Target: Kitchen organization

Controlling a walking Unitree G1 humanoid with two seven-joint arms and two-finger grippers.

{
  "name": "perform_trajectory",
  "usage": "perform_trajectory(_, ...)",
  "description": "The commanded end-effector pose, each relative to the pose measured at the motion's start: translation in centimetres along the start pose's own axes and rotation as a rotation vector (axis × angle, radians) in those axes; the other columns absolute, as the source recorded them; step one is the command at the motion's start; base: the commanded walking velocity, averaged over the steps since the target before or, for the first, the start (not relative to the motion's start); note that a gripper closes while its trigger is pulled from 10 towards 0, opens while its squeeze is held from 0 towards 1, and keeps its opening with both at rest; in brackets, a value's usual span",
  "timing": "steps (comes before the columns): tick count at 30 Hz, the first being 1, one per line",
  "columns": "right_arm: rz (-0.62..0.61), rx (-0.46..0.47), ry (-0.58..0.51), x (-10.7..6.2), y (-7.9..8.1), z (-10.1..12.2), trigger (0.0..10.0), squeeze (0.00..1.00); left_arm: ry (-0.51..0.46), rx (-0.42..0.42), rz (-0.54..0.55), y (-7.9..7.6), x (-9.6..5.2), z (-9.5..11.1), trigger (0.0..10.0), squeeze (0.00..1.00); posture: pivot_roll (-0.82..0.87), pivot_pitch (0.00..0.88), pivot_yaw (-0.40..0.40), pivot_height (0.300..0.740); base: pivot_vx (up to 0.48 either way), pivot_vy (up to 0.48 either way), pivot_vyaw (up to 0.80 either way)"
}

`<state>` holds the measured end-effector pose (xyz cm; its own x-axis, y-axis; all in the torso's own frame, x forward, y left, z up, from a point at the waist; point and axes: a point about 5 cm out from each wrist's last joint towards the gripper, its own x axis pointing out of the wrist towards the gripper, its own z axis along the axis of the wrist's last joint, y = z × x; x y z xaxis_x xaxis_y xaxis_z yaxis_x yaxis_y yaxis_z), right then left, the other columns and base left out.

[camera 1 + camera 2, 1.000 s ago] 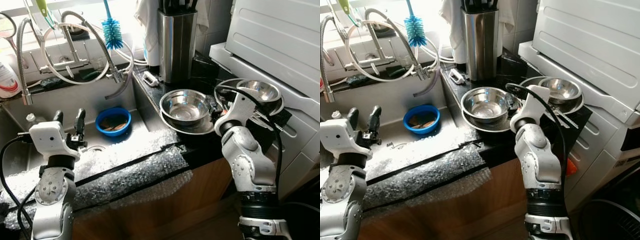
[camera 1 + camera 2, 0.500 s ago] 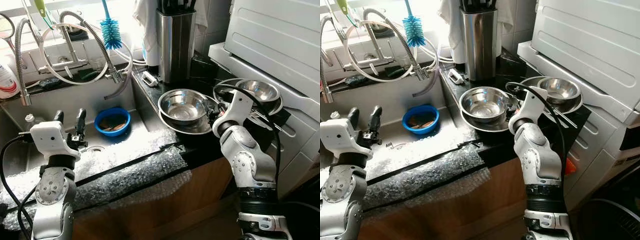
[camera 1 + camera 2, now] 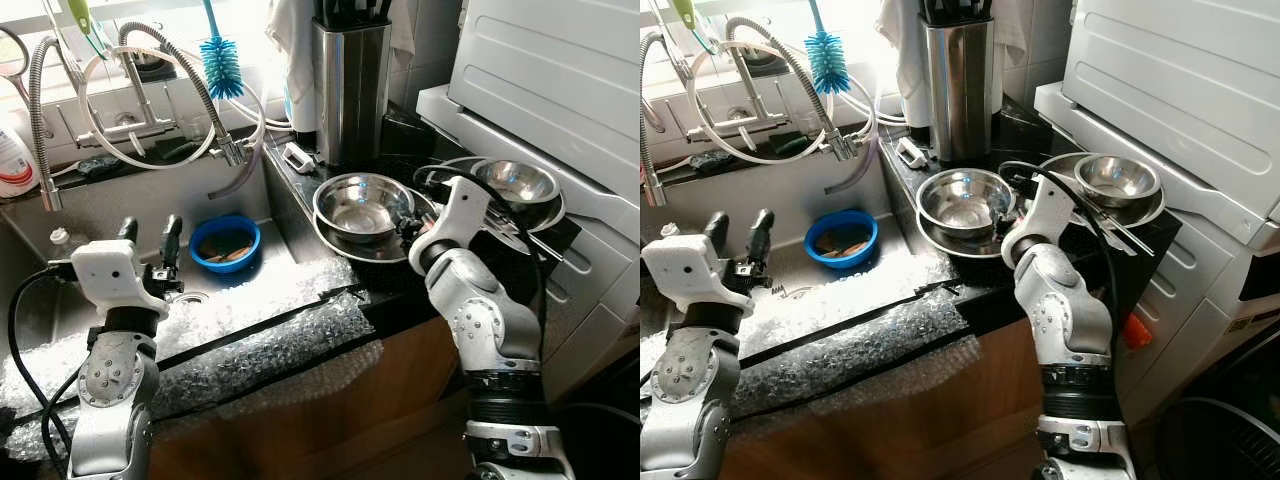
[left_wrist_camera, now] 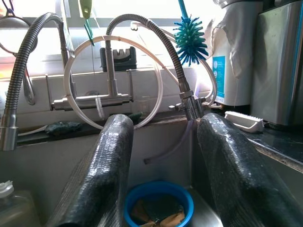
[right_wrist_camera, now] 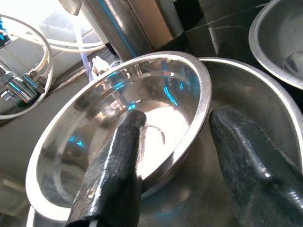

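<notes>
A blue bottle brush (image 3: 222, 62) hangs above the sink's back edge; a washing machine (image 3: 560, 90) flanks the counter.

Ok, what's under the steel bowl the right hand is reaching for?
The steel bowl sits nested in a wider steel pan. The pan's rim and right side show; its centre is covered by the bowl.

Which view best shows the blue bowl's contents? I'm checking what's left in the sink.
The left eye view: the blue bowl shows whole, holding brownish scraps. The right eye view matches it; the left wrist view crops it between the left tool's fingers.
</notes>
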<state>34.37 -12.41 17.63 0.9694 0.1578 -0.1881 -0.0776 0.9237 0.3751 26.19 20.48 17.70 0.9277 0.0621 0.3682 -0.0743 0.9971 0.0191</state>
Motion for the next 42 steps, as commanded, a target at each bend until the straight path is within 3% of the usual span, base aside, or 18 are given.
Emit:
perform_trajectory(1,0.020,0.020,0.023,0.18,0.48,-0.14,10.0,0.00,-0.018,0.035,-0.016,0.00,0.31,0.66,10.0,0.00,-0.10,0.000,0.061,0.740,0.000,0.000,0.00)
perform_trajectory(13,0.018,0.133,0.046,0.41,0.71,-0.21,10.0,0.00,-0.028,0.055,-0.049,-0.23,0.57,1.02,10.0,0.00,-0.10,0.000,0.062,0.740,0.000,0.000,0.00)
perform_trajectory(16,0.007,0.211,0.052,0.49,0.71,-0.17,0.0,0.00,-0.026,0.062,-0.061,-0.40,0.59,1.04,10.0,0.00,-0.10,0.000,0.062,0.740,0.000,0.000,0.00)
perform_trajectory(34,0.005,0.247,0.054,0.65,0.81,0.02,0.0,0.00,-0.011,0.061,-0.099,-0.87,0.67,0.89,10.0,0.00,-0.09,0.000,0.064,0.740,0.000,0.000,0.00)
perform_trajectory(42,-0.017,0.212,0.007,0.63,0.52,0.61,0.0,0.00,-0.022,0.061,-0.078,-0.82,0.91,1.10,10.0,0.00,-0.10,0.000,0.064,0.740,0.000,0.000,0.00)
